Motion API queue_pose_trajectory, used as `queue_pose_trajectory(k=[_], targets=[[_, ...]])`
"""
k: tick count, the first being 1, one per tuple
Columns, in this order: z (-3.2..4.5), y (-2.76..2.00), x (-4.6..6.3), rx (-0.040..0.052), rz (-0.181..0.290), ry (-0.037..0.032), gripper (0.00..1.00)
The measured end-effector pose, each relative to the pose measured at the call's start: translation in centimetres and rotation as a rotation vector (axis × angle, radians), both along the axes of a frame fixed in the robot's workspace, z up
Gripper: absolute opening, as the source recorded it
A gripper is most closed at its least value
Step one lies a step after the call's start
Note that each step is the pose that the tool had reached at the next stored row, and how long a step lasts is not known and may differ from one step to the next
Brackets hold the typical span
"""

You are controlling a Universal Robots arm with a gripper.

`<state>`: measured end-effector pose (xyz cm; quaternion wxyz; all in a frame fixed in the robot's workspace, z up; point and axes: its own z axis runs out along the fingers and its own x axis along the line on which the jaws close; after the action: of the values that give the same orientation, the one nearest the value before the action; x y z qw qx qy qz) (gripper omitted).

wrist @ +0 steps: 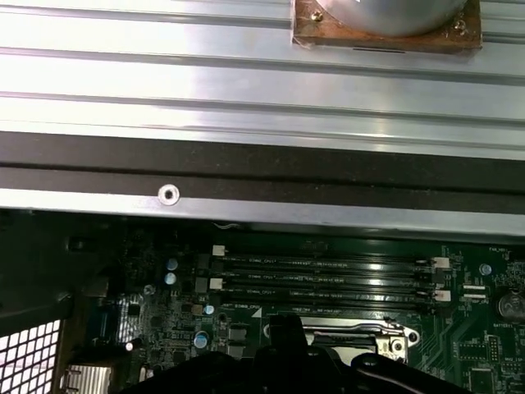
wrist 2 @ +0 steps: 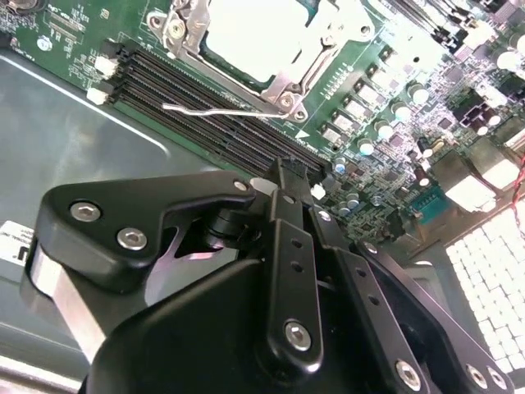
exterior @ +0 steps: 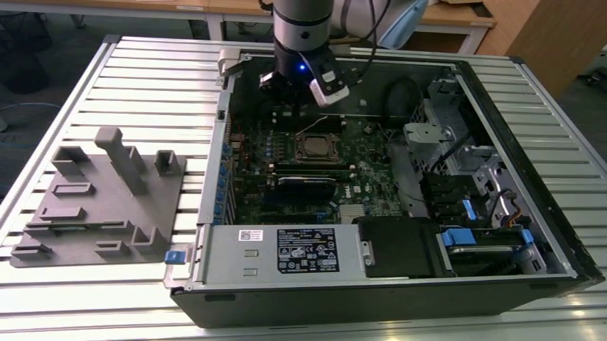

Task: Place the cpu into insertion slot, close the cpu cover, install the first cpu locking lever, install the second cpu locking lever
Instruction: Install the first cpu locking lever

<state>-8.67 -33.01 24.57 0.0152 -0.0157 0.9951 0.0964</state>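
The cpu (wrist 2: 250, 33) lies dull silver in the insertion slot (exterior: 318, 148) on the green motherboard. The silver cpu cover (wrist 2: 281, 84) sits flat around it as a frame. One thin wire locking lever (wrist 2: 220, 109) sticks out loose over the memory slots; in the exterior view a lever (exterior: 314, 128) stands raised behind the slot. My gripper (exterior: 281, 99) hangs inside the case just beyond the slot, above the board. Its black body (wrist 2: 289, 167) is near the lever's free end and touches nothing I can see. The gripper (wrist: 287, 328) also shows in the first wrist view.
The open case (exterior: 531, 234) lies on a slatted metal table (exterior: 142, 71). A labelled power supply box (exterior: 303, 250) fills its near side, drive bays (exterior: 465, 163) the exterior view's right. A grey fixture block (exterior: 99, 206) stands on the exterior view's left. Black memory slots (wrist: 328, 279) run along the socket.
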Motion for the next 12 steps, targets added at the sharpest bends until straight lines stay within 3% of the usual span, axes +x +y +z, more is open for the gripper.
queue_pose_trajectory(k=[3, 12], targets=[[-0.09, 0.0, 0.4, -0.0081, -0.002, 0.0, 0.1], [-0.97, 0.0, 1.9, -0.0087, -0.003, 0.0001, 0.1]])
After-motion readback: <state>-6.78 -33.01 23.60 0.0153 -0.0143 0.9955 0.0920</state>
